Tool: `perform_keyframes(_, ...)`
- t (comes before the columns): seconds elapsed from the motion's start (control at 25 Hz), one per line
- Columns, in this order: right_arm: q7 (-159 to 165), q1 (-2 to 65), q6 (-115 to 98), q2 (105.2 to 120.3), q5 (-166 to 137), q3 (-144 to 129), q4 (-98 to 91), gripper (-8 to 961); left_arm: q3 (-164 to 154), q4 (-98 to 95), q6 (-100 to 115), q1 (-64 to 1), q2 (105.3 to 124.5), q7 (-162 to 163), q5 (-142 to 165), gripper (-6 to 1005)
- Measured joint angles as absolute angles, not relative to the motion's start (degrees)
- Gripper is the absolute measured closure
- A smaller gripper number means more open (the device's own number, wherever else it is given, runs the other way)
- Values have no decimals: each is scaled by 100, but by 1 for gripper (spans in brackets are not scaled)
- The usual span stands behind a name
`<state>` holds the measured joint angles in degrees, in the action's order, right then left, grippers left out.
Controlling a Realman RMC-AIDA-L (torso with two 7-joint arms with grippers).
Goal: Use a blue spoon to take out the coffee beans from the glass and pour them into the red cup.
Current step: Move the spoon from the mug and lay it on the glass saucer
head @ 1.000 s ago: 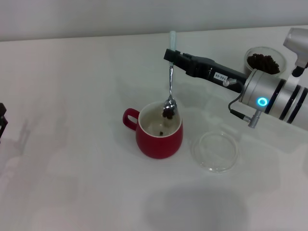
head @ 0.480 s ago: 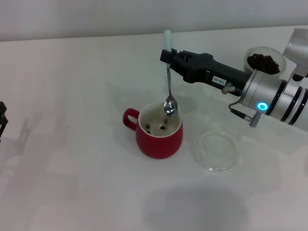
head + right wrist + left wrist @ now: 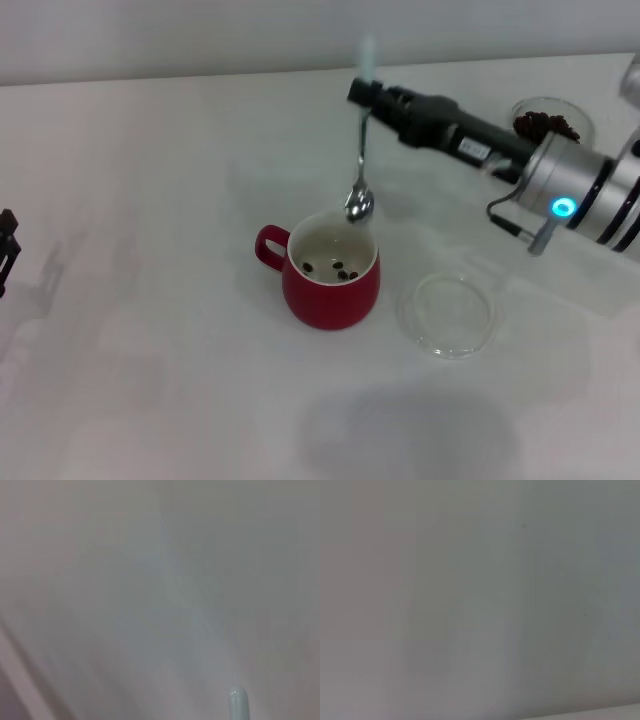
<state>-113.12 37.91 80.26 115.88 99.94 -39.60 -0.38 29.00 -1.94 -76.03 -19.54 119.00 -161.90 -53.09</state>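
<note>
White table [image 3: 150, 300] — right pincer [image 3: 362, 95] gripping blue spoon [image 3: 360, 170] over red cup [image 3: 330, 275]; left pincer [image 3: 6, 245] cut off, state unclear.

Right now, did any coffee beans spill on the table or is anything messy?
Nothing stands out. The coffee beans lie inside the red cup, none on the table. The right gripper holds the blue spoon above it.
</note>
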Motion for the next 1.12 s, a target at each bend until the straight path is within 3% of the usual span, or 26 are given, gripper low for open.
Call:
perform_keyframes(0.52,-10254,2897,8488,11544,10180,-3491,-936,817,2900,-205,-7511,-2013,11899,-16189,-5314,406)
perform_keyframes(1.12,-10583,2086,8629,11535,10214,-3512,-545,817,2900,-273,-7579,-2057,11891,-16190,-5388,407)
